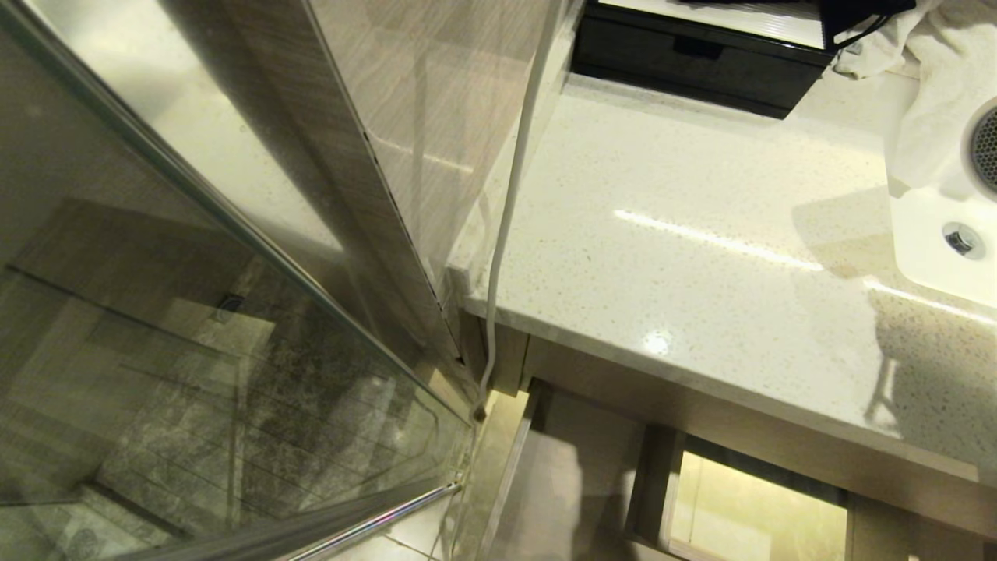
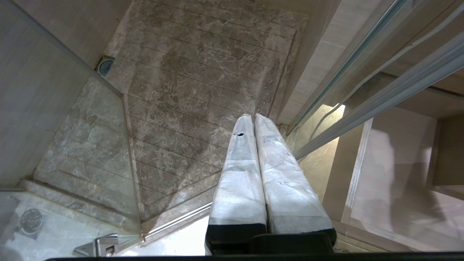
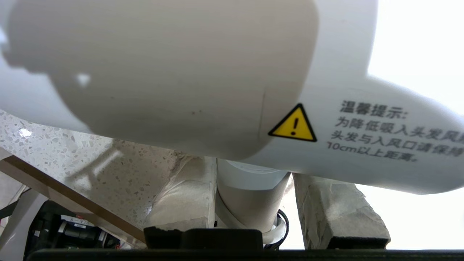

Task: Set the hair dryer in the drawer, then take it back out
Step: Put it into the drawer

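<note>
Gripping the hair dryer [image 3: 203, 83] by its handle, the right gripper [image 3: 250, 203] has one padded finger [image 3: 188, 195] on each side of the white stem, closed to a middling width that fits it, so the heavy barrel sits above the fingers and its yellow warning triangle and printed caution face the wrist camera. A hold on the handle rather than the body seems chosen so the barrel can be lowered flat without the fingers getting in the way. Beneath it in that view lies the speckled countertop [image 3: 119, 170], which suggests the dryer is carried over the counter's edge, not yet down at the drawer. In the head view the drawer [image 1: 748, 514] stands pulled out below the counter lip, its pale interior lit and no dryer seen in the part that shows; it looks ready to receive it. Part of the dryer's white body and grille [image 1: 988, 148] shows at the right edge, above the counter. A white cord [image 1: 506, 226] hangs down past the counter's corner toward the floor. Off to the robot's left, the left gripper [image 2: 253, 119] hangs with its wrapped fingers pressed together and holding nothing, pointing down at the marble shower floor [image 2: 203, 72] beyond the glass, parked well clear of the work. Farthest back on the counter sits a black box [image 1: 693, 58] beside a white towel [image 1: 927, 47].
</note>
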Tool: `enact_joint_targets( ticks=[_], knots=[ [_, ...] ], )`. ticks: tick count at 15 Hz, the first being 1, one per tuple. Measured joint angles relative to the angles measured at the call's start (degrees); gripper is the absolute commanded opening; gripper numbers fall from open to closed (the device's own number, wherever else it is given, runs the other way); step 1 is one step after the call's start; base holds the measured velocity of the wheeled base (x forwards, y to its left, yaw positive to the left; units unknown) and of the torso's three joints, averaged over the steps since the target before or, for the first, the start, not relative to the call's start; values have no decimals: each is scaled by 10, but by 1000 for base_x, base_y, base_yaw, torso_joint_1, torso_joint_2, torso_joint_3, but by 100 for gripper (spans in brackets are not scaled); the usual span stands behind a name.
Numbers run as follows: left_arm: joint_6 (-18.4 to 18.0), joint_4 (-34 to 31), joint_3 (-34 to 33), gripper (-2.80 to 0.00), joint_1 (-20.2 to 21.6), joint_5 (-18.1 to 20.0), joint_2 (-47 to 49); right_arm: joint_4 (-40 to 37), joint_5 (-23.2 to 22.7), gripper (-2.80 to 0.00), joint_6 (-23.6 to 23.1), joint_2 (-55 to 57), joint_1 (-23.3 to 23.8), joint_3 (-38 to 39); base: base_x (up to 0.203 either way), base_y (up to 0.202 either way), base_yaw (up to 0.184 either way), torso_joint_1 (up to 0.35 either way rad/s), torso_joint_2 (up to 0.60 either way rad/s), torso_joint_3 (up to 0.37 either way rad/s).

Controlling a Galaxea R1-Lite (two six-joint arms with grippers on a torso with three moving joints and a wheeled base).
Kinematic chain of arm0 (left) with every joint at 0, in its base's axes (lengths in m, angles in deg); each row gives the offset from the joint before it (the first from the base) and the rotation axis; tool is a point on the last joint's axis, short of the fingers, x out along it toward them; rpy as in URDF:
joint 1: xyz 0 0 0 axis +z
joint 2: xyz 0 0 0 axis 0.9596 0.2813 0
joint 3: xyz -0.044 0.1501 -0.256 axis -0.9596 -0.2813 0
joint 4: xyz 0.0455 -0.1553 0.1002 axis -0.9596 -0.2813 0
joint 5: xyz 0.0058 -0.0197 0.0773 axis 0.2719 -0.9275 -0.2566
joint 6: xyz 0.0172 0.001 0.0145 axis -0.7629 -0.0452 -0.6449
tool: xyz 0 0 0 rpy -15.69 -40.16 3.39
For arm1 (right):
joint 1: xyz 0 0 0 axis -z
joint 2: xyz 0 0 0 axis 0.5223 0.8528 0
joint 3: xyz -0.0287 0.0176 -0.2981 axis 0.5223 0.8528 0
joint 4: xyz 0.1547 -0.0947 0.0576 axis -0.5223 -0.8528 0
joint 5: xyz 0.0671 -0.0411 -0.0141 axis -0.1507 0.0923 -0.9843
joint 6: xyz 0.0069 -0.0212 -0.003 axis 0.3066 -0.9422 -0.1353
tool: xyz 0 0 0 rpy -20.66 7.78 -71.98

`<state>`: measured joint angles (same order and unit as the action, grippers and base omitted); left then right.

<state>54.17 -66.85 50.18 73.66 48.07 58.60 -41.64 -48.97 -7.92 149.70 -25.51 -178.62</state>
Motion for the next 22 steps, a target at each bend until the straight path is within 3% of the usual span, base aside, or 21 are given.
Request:
enact_joint_targets(
  ticks=[22],
  knots=[
    [0,0,0,-280,0,0,0,-6,1,-280,-1,-23,18,2,0,0,0,0,0,0]
  ],
)
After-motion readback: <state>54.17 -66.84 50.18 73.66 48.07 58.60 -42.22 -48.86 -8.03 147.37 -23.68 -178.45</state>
